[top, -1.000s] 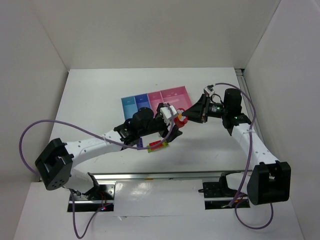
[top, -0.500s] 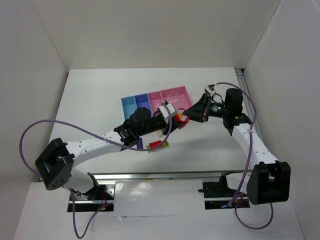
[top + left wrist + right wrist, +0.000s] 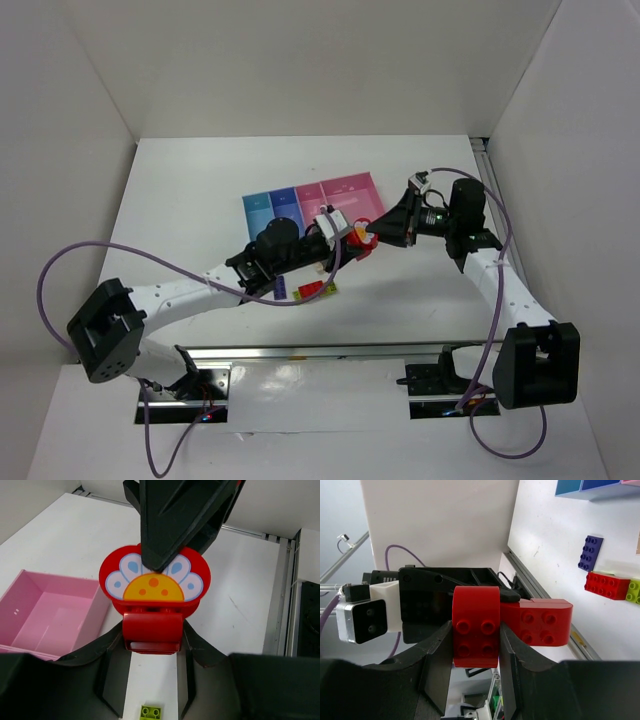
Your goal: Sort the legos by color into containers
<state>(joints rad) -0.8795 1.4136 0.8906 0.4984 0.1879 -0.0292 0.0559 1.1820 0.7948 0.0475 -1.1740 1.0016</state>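
Red stepped plastic brick with a printed fan face is held above the white surface, just beside the four joined shallow plastic trays, blue and pink. It is gripped from both sides: right jaws clamped on the fan end, left jaws narrowed onto the rounded base. Sorting is judged barely begun. Purple brick, red oblong brick and lime green brick are left loose on the surface. Visible parts of the trays look empty. A second earlier the left jaws were spread wide; the loose bricks are unmoved.
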